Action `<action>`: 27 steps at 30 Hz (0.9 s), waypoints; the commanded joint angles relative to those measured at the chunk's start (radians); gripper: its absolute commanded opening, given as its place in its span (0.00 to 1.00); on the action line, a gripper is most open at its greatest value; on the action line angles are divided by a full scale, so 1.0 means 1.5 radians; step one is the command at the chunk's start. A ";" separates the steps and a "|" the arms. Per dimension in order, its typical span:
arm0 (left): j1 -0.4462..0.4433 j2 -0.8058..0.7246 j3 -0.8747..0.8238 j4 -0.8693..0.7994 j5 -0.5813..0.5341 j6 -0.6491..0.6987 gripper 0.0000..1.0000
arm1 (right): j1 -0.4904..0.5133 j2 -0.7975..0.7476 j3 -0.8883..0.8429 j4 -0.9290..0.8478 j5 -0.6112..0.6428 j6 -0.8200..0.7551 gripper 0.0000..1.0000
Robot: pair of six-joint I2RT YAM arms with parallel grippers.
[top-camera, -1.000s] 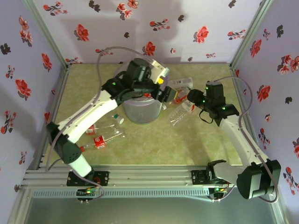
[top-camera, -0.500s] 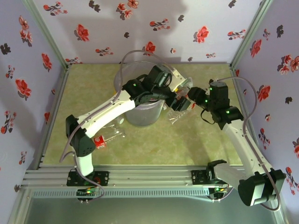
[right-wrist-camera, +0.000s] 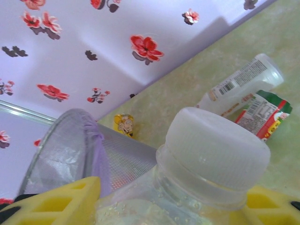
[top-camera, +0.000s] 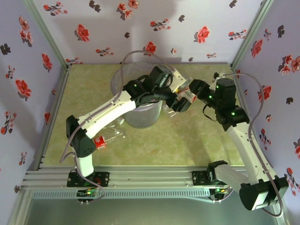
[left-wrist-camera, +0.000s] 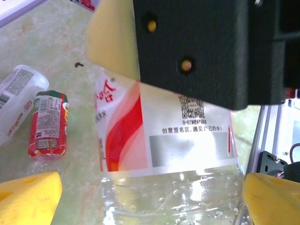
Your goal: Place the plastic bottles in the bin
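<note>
The bin [top-camera: 140, 118] is standing toward the far edge of the table [top-camera: 187, 145], about midway across. Just right of it, one bottle [left-wrist-camera: 164, 140] is sitting between the fingers of the right gripper [right-wrist-camera: 164, 204]. The left gripper [left-wrist-camera: 150, 199] is flanking its body, one finger standing apart from it. Behind it, two bottles [right-wrist-camera: 241, 84] are lying side by side. Before the bin, toward the left edge, more bottles [top-camera: 100, 141] are lying together.

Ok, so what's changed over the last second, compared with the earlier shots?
The left arm swung right from above the bin, so the left tool now straddles the clear bottle, jaws open. The right tool rose straight up, holding that bottle by the neck. The bin and the red bottle by the left base stayed put.
</note>
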 commanded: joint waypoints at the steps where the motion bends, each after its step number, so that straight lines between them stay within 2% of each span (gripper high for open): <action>1: -0.013 -0.012 0.032 -0.025 0.018 0.022 1.00 | 0.000 -0.005 0.031 0.030 -0.016 0.009 0.48; 7: -0.021 0.016 0.069 -0.055 0.018 0.032 0.99 | 0.000 0.000 0.038 0.038 -0.029 0.011 0.48; 13: -0.021 0.027 0.088 -0.056 0.013 0.034 0.89 | 0.000 0.000 0.039 0.047 -0.039 0.016 0.48; 21: -0.021 0.043 0.112 -0.068 -0.002 0.034 0.88 | 0.000 -0.003 0.048 0.056 -0.048 0.028 0.48; 27: -0.021 0.049 0.128 -0.064 -0.019 0.034 0.75 | 0.000 -0.002 0.054 0.069 -0.052 0.041 0.48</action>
